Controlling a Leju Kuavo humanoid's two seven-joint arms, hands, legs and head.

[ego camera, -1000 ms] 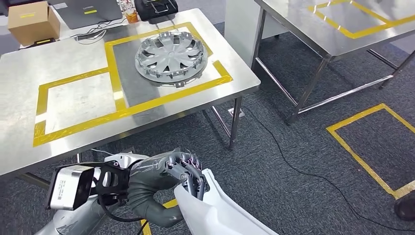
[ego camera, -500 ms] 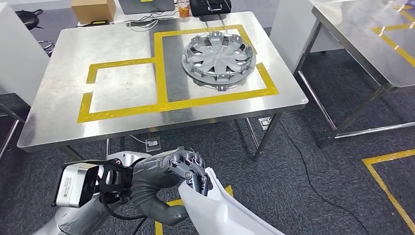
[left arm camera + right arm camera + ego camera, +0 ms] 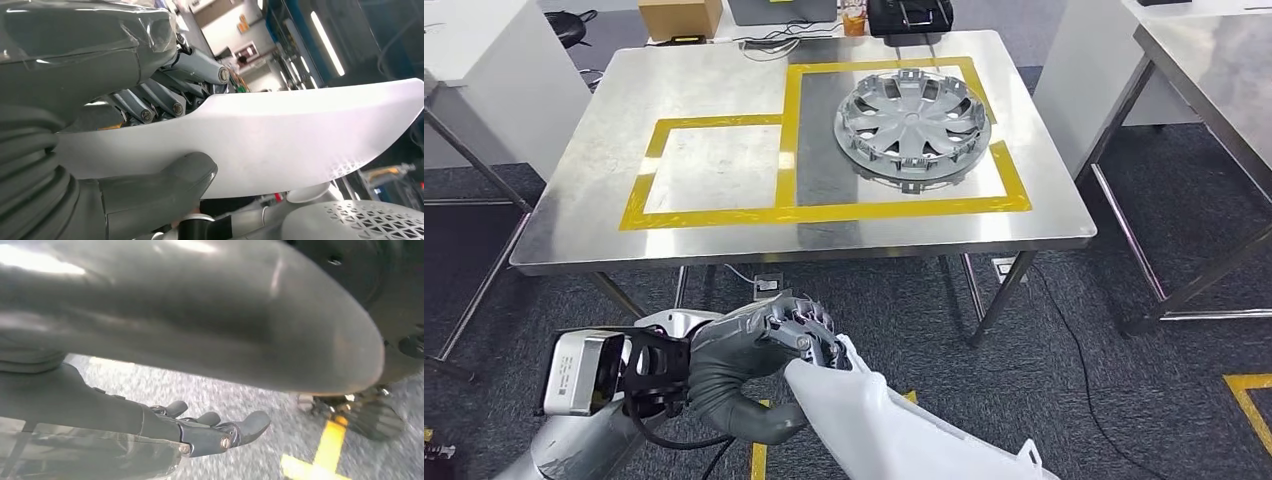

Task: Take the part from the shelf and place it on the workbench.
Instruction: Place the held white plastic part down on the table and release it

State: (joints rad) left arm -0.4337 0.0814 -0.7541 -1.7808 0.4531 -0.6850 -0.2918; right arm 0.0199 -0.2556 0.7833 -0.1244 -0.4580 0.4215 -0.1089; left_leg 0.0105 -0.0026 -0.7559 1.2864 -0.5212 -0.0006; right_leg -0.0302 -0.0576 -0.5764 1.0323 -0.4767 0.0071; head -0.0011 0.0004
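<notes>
Left hand [image 3: 799, 335] raised low in front of the body, fingers [image 3: 165, 100] and thumb clamped on a white part [image 3: 894, 425], part smooth, curved, pale plastic, held short of the desk [image 3: 574, 235], right hand [image 3: 220, 432] hanging, fingers loosely apart, holding nothing.

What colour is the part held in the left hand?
White. The part gripped by the left hand shows best in the left wrist view.

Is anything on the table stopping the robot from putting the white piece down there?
Partly. A silver wheel cover lies in the right yellow-taped box on the workbench. The left taped box is bare steel. Between the white part, held by the left hand, and the workbench's near edge, carpet, a table leg, a floor socket and cables show.
</notes>
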